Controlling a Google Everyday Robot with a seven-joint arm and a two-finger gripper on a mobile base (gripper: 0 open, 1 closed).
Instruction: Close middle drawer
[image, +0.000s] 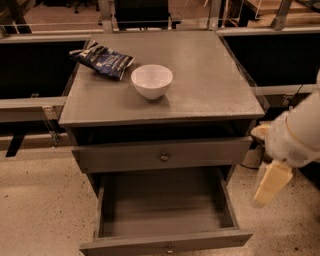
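Nearest me, the middle drawer (165, 212) is sitting pulled far out of the table (210, 95), front panel facing me. Its lower knob (170, 248) is showing right at the bottom edge of view. The box is lying open to the top, plain grey inside.

The tool (271, 182) is hanging at 3 o'clock of that drawer, outside its right wall, near it but apart. It's cream-coloured and pointing down, tilting slightly toward the drawer. The white arm (300, 135) is running up from it and off the right edge. The tool is wide open. It isn't gripping the drawer.

Just above, the upper drawer (125, 159) is standing slightly out, with a dark gap showing under the table top. Its upper knob (164, 157) is sitting at the centre of the front. The arm's wrist end is sitting close to that front's right end, and I can't tell if they're touching.

On the table top, the white bowl (151, 80) is sitting upright, left of centre. At 10 o'clock of it, a dark blue snack bag (102, 59) is lying flat by the far left corner, close to the bowl but apart.

The speckled beige floor (40, 200) is spreading around the table. At 12 o'clock, behind it, a dark chair (142, 12) is standing.
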